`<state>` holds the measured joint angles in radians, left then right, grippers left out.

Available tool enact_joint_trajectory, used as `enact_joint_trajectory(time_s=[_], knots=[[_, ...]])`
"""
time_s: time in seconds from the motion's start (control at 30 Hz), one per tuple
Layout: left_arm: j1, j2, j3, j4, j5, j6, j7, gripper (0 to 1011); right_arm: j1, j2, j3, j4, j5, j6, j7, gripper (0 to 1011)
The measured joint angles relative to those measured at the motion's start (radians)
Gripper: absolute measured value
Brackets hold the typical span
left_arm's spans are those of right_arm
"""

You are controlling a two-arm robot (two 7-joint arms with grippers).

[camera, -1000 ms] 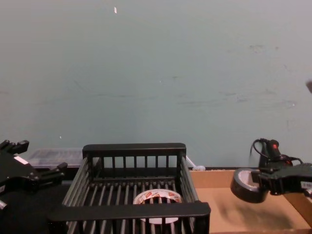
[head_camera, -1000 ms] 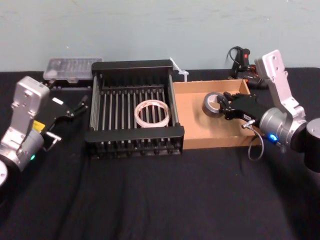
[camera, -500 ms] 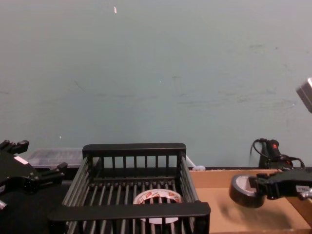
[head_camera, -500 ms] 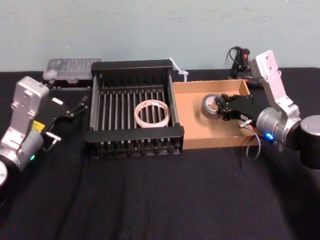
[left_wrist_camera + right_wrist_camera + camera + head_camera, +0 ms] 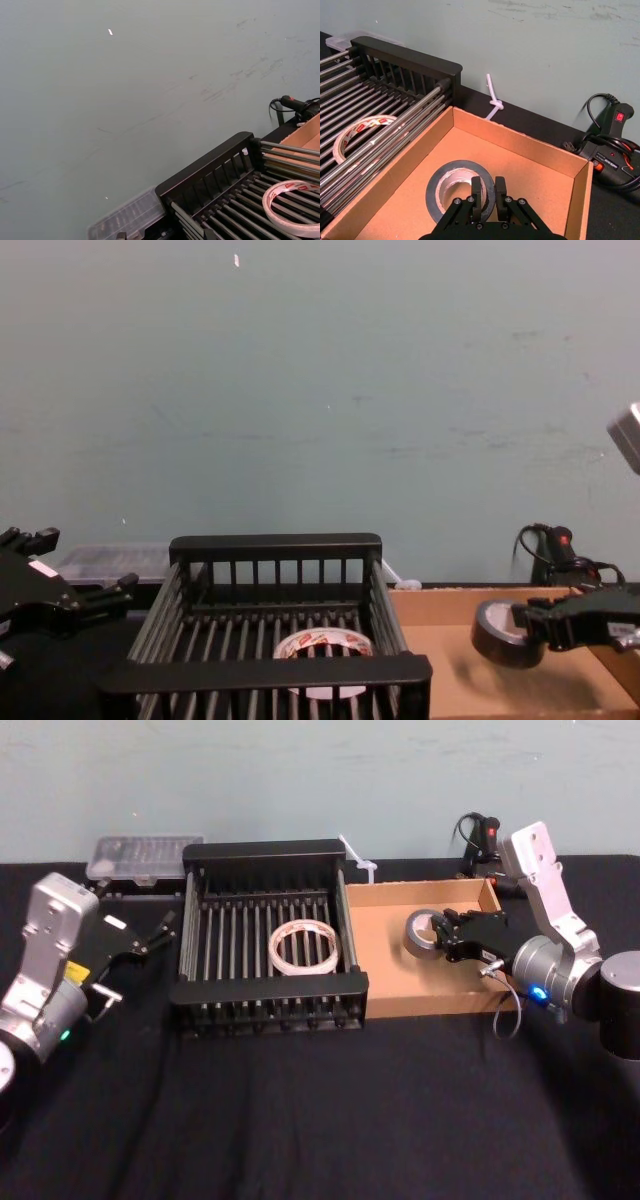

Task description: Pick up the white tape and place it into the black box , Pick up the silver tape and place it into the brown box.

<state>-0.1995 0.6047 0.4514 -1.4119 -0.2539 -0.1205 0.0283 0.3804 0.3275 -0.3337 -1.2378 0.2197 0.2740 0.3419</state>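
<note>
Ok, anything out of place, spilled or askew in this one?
Nothing stands out. The white tape lies flat in the black box. The right pincer holds the silver tape by its wall over the brown box, not yet set down. The left pincer waits open beside the black box.

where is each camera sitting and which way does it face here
Head view: high, looking down at the black box, brown box and both arms.
Chest view: low, looking across; right gripper holds the silver tape over the brown box, left gripper beside the black box.
Left wrist view: faces the wall and the black box's back rim.
Right wrist view: its fingers pinch the silver tape's rim.
All views share the white tape in the black box.
</note>
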Motion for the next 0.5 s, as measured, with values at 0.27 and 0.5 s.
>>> enact_joint_trajectory(time_s=[0.27, 0.5], knots=[[0.000, 0.000, 0.000, 0.000, 0.000, 0.000, 0.000, 1001, 0.000, 0.001, 0.001, -0.001, 0.001, -0.001, 0.000, 187], [0.000, 0.000, 0.000, 0.000, 0.000, 0.000, 0.000, 1001, -0.001, 0.001, 0.001, -0.001, 0.002, -0.001, 0.000, 406]])
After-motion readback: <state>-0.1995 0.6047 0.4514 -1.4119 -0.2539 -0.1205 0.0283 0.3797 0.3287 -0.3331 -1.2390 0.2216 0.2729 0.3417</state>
